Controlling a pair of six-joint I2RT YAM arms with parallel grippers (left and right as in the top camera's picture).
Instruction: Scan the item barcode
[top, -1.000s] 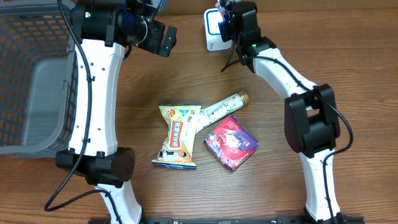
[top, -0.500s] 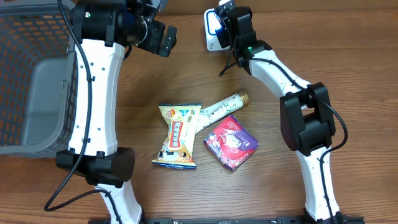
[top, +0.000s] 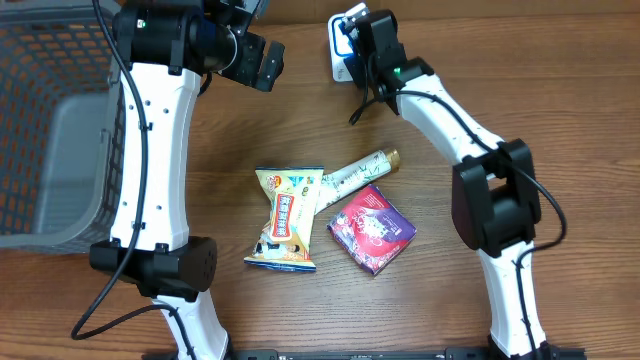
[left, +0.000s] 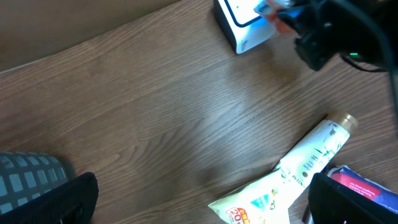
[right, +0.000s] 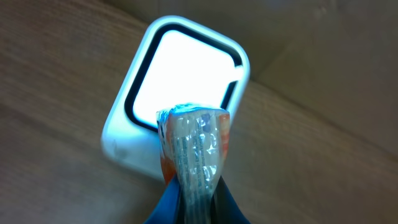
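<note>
Packet (right: 193, 146), a small see-through one with an orange edge, is held up right in front of the scanner (right: 180, 74), at the far edge of the worktop (top: 250, 140). It is gripped by its crimped end, and its body can be seen too from the right wrist. It is likely held this way so that the side with the barcode can be turned to the bright white window of the scanner. Whether the barcode faces the window cannot be told. The packet is near the window, but whether the scanner is touched cannot be told either.

The right jaws are clenched tight on the packet, with only the thin crimped end squeezed between them. The left jaws are spread as wide as they go, and nothing is held or touched by them. They are hung above the worktop, apart from the scanner.

A yellow snack bag (top: 288, 218), a white tube (top: 360, 170) and a purple box (top: 372, 228) are laid close together in the middle of the worktop, likely to be scanned later. A mesh basket (top: 75, 170) is set at the left side, probably for scanned things.
</note>
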